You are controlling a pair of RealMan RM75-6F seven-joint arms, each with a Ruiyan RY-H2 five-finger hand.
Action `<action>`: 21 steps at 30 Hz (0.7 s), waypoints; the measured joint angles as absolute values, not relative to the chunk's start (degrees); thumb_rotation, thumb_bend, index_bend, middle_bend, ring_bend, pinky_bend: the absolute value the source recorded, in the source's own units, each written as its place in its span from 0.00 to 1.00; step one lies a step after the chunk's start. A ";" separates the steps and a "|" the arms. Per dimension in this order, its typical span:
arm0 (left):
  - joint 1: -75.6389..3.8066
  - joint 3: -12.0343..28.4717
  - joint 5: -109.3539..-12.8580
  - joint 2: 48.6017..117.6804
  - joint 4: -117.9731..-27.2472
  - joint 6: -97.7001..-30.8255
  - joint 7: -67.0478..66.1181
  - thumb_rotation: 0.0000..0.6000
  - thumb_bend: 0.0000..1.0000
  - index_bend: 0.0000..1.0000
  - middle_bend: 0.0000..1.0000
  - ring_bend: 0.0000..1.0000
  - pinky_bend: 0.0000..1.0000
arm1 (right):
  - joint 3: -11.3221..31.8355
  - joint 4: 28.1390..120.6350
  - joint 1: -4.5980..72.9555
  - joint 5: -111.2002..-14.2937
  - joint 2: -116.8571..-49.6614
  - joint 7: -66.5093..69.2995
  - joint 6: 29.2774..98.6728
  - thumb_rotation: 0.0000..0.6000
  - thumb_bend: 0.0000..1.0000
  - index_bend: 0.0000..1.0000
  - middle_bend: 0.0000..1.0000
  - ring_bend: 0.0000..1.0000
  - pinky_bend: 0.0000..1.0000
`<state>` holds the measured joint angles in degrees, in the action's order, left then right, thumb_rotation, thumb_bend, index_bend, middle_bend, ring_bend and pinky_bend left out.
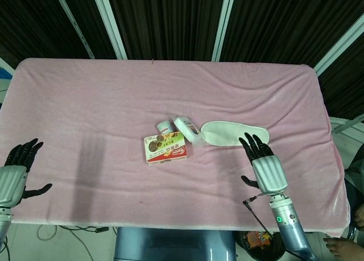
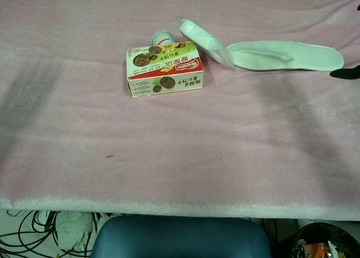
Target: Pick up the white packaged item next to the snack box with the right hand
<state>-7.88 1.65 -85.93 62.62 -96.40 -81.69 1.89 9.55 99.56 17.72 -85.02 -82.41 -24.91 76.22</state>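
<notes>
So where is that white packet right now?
The white packet lies near the table's middle, between the snack box and the white slipper, with a small cup beside it; the right hand hovers nearby.

pink tablecloth (image 1: pixel 102 102), white slipper (image 2: pixel 287 55), small cup (image 2: pixel 162 37), blue chair (image 2: pixel 180 238)

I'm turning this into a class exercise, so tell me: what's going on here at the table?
A two-armed robot is at a table covered in a pink cloth. Near the middle lie a snack box, a small cup behind it, a white packaged item beside the box, and a flat white slipper. The right hand hovers open by the slipper's end, fingers spread, holding nothing. The left hand sits open at the table's left edge. The package has not been picked up.
</notes>
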 measured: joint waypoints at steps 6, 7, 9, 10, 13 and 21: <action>-7.71 1.72 -85.71 62.37 -96.47 -81.87 2.38 1.00 0.00 0.00 0.00 0.00 0.00 | 8.97 100.95 17.19 -84.59 -83.22 -26.09 77.59 1.00 0.12 0.00 0.00 0.00 0.23; -7.70 1.76 -85.76 62.35 -96.46 -81.97 2.41 1.00 0.00 0.00 0.00 0.00 0.00 | 8.53 101.09 16.62 -84.83 -82.84 -25.69 78.31 1.00 0.12 0.00 0.00 0.00 0.23; -7.70 1.76 -85.87 62.37 -96.37 -82.02 2.30 1.00 0.00 0.00 0.00 0.00 0.00 | 7.70 101.15 15.59 -85.21 -82.09 -24.86 79.43 1.00 0.12 0.00 0.00 0.00 0.23; -7.71 1.71 -85.89 62.38 -96.38 -81.94 2.31 1.00 0.00 0.00 0.00 0.00 0.00 | 7.15 101.14 15.01 -85.37 -81.52 -24.24 79.91 1.00 0.12 0.00 0.00 0.00 0.23; -7.74 1.70 -86.02 62.46 -96.42 -81.96 2.18 1.00 0.00 0.00 0.00 0.00 0.00 | 6.49 101.25 14.36 -85.17 -80.27 -22.95 80.03 1.00 0.12 0.00 0.00 0.00 0.23; -7.82 1.79 -85.96 62.64 -96.53 -81.92 1.87 1.00 0.00 0.00 0.00 0.00 0.00 | 6.28 102.33 15.45 -85.02 -80.45 -23.07 78.25 1.00 0.12 0.00 0.00 0.00 0.23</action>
<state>-7.82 1.79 -85.96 62.64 -96.53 -81.92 1.87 6.28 102.33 15.45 -85.02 -80.45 -23.07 78.25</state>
